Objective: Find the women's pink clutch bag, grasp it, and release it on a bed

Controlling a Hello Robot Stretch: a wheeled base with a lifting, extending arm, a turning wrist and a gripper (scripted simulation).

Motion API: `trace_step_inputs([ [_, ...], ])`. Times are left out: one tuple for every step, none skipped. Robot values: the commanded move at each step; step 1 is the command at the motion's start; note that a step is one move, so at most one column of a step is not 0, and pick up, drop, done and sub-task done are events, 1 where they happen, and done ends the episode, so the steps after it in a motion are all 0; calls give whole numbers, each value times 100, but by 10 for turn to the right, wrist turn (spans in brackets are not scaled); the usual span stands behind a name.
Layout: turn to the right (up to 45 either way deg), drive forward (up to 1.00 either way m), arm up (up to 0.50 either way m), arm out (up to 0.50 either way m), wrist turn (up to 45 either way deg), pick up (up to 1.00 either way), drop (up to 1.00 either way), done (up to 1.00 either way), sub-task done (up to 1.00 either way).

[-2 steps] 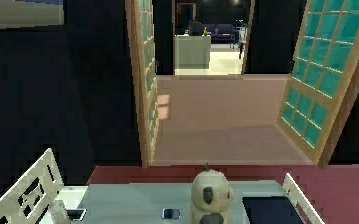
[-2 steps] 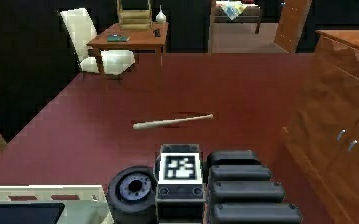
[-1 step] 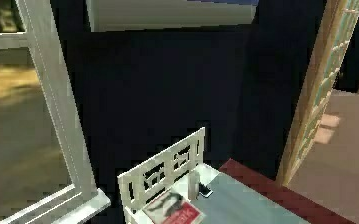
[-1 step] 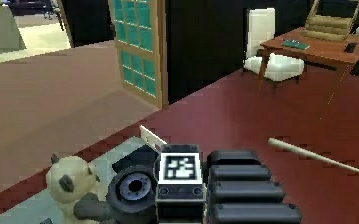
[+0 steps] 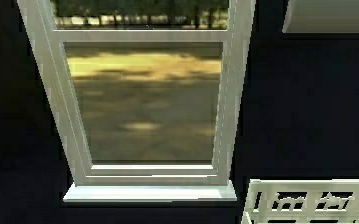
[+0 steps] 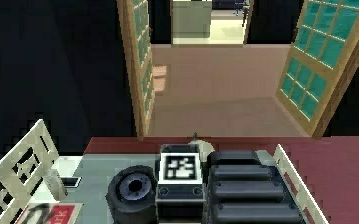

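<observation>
A red-and-white flat thing (image 6: 47,213) and a small pale upright thing (image 6: 54,184) rest on the grey desk (image 6: 97,170), beside a white slatted chair back (image 6: 22,165). The tool (image 6: 134,192) has its far end unclear, so I cannot tell whether it holds anything. Where the clutch bag is, and which way it points, I cannot tell.

window (image 5: 147,100): top cut off by edge | white slatted frame (image 5: 309,203): lower part cut off | small grey thing (image 6: 195,140) behind marker square (image 6: 180,165): too small to tell | hand (image 6: 133,192): far end unclear, cannot tell whether it holds anything
</observation>
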Motion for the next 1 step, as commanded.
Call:
trace_step_inputs([
  [0,0,0,48,0,0,0,0,0],
])
